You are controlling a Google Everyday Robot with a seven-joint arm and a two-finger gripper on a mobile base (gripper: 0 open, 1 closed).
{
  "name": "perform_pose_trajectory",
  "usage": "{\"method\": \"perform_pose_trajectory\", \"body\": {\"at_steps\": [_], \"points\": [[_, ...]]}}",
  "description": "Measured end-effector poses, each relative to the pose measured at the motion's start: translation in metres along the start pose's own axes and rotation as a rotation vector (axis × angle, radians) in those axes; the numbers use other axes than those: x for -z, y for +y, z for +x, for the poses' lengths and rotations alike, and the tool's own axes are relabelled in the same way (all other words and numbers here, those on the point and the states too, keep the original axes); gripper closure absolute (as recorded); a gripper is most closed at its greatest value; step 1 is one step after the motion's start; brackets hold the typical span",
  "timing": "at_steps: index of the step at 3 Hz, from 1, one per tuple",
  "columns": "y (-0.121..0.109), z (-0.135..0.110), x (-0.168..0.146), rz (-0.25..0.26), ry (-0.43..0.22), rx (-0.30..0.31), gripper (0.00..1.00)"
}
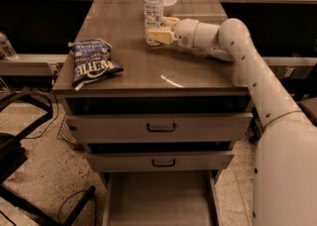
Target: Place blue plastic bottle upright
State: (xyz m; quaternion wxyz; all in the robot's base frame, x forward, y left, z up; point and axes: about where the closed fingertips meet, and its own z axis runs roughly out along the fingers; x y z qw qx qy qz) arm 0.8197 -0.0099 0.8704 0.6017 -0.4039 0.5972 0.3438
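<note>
The blue plastic bottle (153, 3), clear with a white cap and pale label, stands upright at the back middle of the wooden table top (148, 71). My gripper (157, 28) reaches in from the right at the bottle's lower part. One finger (159, 35) lies in front of the bottle and the other (171, 21) behind it, opening around the bottle. The base shows below the near finger.
A dark blue chip bag (91, 64) lies flat at the table's front left. A white bowl (169, 2) sits just behind the bottle. Two drawers (161, 127) below the top stand slightly pulled out. A black chair base (20, 160) is at the lower left.
</note>
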Motion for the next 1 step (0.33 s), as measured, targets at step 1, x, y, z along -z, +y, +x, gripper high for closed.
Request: {"method": "perform_pose_trajectory", "body": {"at_steps": [1], "points": [[0.0001, 0.0, -0.0001, 0.0, 0.0, 0.0, 0.07]]}}
